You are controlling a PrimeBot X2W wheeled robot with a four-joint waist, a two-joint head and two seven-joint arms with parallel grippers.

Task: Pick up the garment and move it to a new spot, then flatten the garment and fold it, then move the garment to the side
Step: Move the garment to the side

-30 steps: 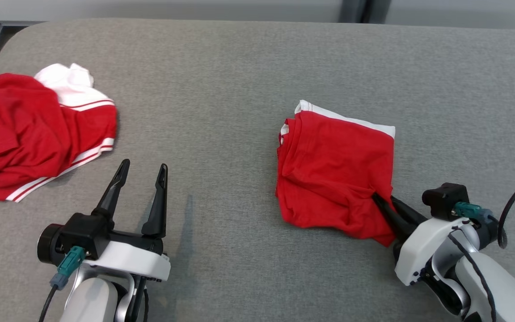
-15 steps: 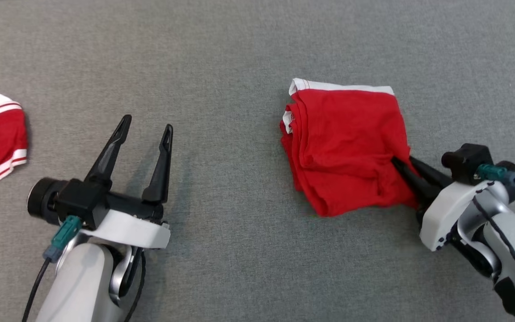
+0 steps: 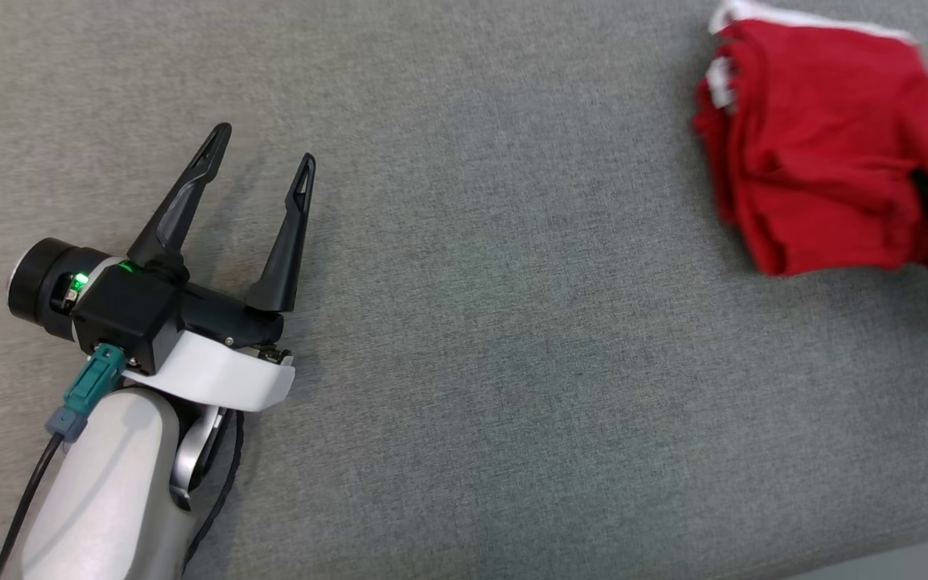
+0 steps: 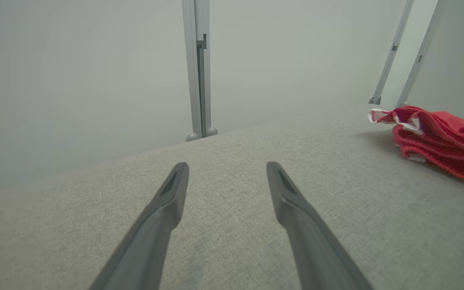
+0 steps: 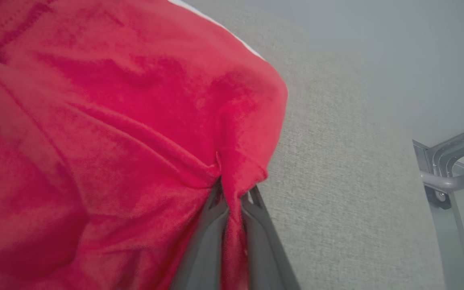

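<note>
The folded red garment [image 3: 818, 153] lay at the upper right of the head view, its white trim [image 3: 794, 18] running along the top edge of the frame. It rested on the table [image 3: 512, 322]. The right gripper [image 3: 925, 184] entered from the right edge, fingers pinched together on the garment's lower right corner. In the right wrist view the gripper [image 5: 232, 197] had a fold of red cloth bunched between its closed fingers.

The left gripper [image 3: 265, 145] sat at the left of the head view, well apart from the garment, jaws spread wide and holding nothing. In its own wrist view the gripper [image 4: 227, 166] hung just above the bare surface, with the garment [image 4: 445, 141] at the right edge.

The table was covered in grey woven fabric, unmarked where visible. Beyond its far edge stood a pale grey wall [image 4: 75, 80], an upright metal post [image 4: 198, 80] and two slanted struts [image 4: 393, 56]. A grey metal frame [image 5: 453, 161] showed at the right of the right wrist view.
</note>
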